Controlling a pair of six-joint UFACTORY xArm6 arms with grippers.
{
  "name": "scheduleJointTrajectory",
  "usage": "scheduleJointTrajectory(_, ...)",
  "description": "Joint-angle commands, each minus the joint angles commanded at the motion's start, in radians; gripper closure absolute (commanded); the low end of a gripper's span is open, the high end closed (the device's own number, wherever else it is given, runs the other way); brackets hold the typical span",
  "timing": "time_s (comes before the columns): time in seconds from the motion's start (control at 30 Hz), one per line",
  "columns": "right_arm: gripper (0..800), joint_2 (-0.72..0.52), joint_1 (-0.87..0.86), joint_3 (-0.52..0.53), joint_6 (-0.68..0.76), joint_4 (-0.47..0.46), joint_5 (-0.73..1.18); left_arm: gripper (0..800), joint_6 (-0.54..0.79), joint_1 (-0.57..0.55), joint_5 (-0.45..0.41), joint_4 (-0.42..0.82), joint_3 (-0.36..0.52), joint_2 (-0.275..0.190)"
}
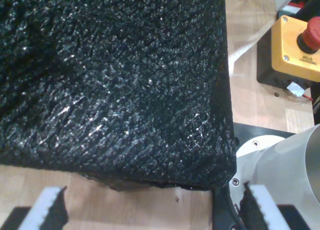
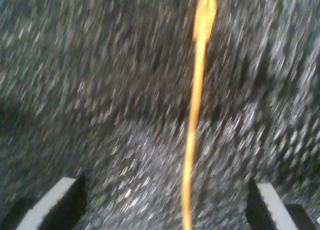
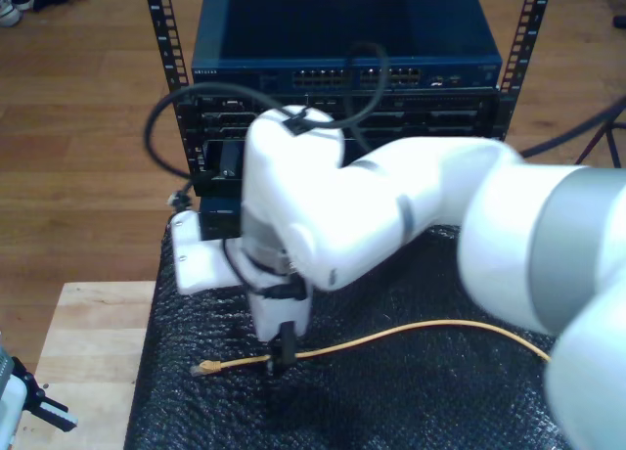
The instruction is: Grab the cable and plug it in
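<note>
Across the exterior view from its left: the clear plug [image 3: 203, 369] lies on the black mat [image 3: 411, 391], one yellow-orange cable [image 3: 391, 335] trailing toward that view's right. My second gripper [image 2: 167, 197] hovers over the cable just behind the plug, fingers [image 2: 60, 197] spread wide, cable between them, nothing grasped. This looks like the grab step; next it likely needs to descend and close, then carry the plug to the one network switch [image 3: 347, 78] behind. My first gripper [image 1: 150, 210], fingers released, waits over the mat's edge on the wooden surface [image 1: 250, 90].
</note>
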Motion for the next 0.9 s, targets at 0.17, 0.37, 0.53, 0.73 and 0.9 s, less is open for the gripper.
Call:
scheduleJointTrajectory(0.17, 23, 0.086, 0.035, -0.058, 0.094, -0.031, -0.002, 0, 0.0, 0.002, 0.002, 0.0, 0.0, -0.002)
scheduleJointTrajectory(0.37, 29, 0.153, 0.037, -0.098, 0.129, -0.031, -0.008, 0, 0.0, 0.002, 0.002, 0.0, 0.0, -0.002)
scheduleJointTrajectory(0.53, 84, 0.186, 0.06, -0.1, 0.129, -0.032, -0.046, 0, 0.0, 0.002, 0.002, 0.0, 0.0, -0.002)
scheduleJointTrajectory(0.73, 139, 0.218, 0.084, -0.11, 0.129, -0.032, -0.057, 0, 0.002, 0.002, 0.002, 0.0, 0.0, -0.002)
scheduleJointTrajectory(0.9, 185, 0.227, 0.092, -0.11, 0.129, -0.043, -0.057, 0, 0.002, 0.002, 0.003, 0.0, 0.0, -0.002)
